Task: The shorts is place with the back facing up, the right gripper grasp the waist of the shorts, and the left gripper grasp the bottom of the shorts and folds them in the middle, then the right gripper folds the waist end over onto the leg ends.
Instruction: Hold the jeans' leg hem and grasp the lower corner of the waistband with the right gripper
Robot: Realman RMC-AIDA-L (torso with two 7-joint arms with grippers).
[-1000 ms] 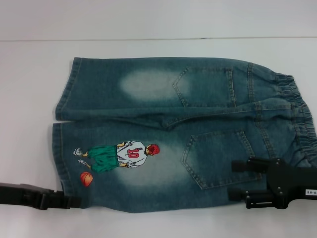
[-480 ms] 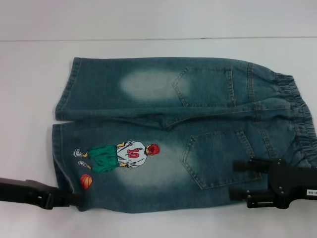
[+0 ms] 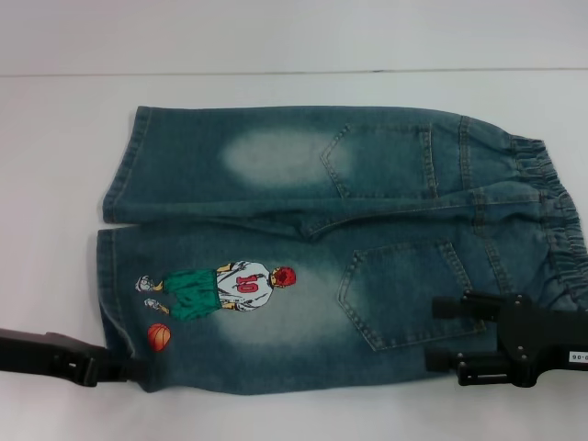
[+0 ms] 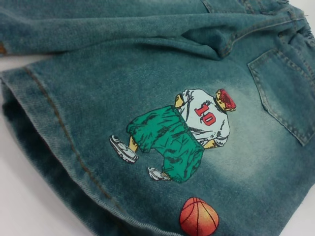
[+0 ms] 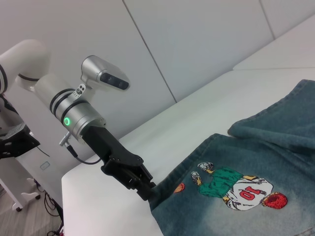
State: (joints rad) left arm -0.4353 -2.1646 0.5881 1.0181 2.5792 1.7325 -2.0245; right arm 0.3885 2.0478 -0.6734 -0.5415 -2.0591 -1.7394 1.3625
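Observation:
The shorts (image 3: 294, 239) lie flat on the white table, back pockets up. The leg ends (image 3: 106, 276) point left and the gathered waist (image 3: 562, 220) lies at the right. The cartoon player print (image 3: 220, 289) is on the near leg. My left gripper (image 3: 136, 370) touches the near corner of that leg's hem, beside the basketball print; the right wrist view shows the left gripper (image 5: 147, 191) at the denim's edge. My right gripper (image 3: 443, 333) hovers open over the near side of the shorts, just short of the waist by the near pocket. The left wrist view shows the hem (image 4: 49, 132) close up.
The white table (image 3: 55, 184) reaches well past the shorts on the left and behind. Its back edge (image 3: 276, 72) meets another white table top. In the right wrist view the table's end (image 5: 74, 196) drops off past the left arm.
The left gripper has closed further at the hem corner, and the denim with the basketball print shifted slightly toward the front edge. The right gripper has barely moved.

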